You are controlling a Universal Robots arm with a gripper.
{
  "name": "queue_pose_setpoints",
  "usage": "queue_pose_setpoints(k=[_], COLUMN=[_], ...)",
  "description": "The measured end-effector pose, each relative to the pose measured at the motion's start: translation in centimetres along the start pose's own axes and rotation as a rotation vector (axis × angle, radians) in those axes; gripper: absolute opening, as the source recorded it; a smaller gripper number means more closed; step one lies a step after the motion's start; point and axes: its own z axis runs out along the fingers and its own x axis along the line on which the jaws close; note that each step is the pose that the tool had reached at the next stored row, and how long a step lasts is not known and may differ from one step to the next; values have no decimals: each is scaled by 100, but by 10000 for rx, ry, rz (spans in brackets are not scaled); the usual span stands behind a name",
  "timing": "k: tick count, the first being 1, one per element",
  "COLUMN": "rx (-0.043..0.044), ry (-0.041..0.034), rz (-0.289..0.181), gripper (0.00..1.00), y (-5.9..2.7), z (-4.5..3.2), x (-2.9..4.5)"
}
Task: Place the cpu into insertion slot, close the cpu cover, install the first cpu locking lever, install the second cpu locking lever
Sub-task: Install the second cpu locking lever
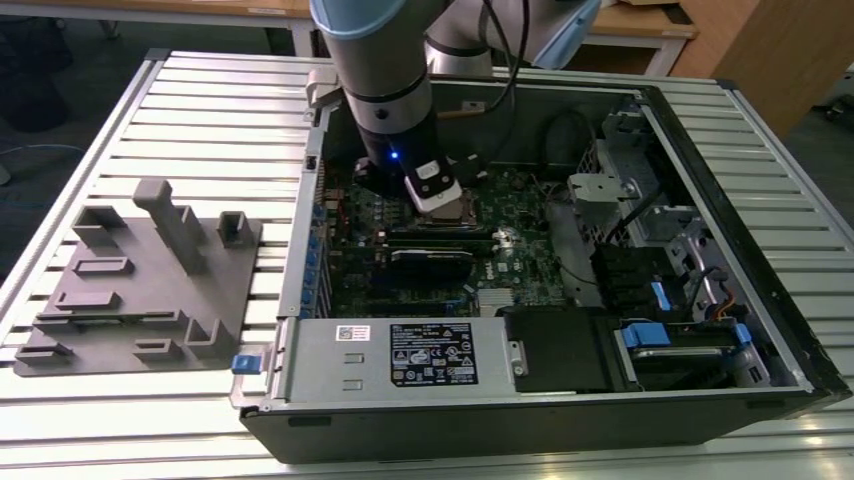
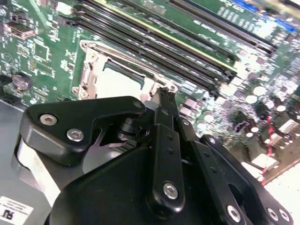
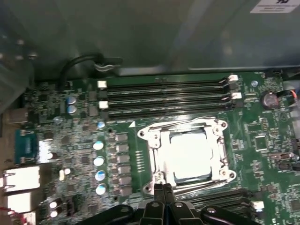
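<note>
Gleaming under the light, the cpu [image 3: 190,154] lies flat in its socket on the green motherboard [image 3: 117,117], a small square chip whose silvery-grey top glares almost white in the first wrist view. The cpu cover [image 3: 187,129], a thin shiny metal frame with a square window, sits closed around the chip, which shows through the window.

The gripper [image 3: 163,190] hangs just at the socket's edge; its black jaws are pressed together with nothing between them, the tips by the frame's rim. The second wrist view catches the same socket from a low slant, with the gripper [image 2: 161,93] rising in front of the frame and the cpu [image 2: 117,82] a pale patch behind it. Long dark memory slots [image 3: 164,101] run beside the socket in both wrist views.

The exterior view takes in the wider room: the arm [image 1: 380,80] reaching down into an open computer case [image 1: 534,420] on a slatted metal bench [image 1: 160,110], the gripper [image 1: 441,205] low over the board. A white-labelled power supply box [image 1: 387,365] sits at the near end of the case, and a grey parts holder [image 1: 134,280] stands on the bench toward the exterior view's left.
</note>
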Motion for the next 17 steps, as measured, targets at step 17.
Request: queue_pose_setpoints(k=[17], rx=[117], ry=[824], rz=[131], gripper=[11], y=[22], z=[35], x=[-110])
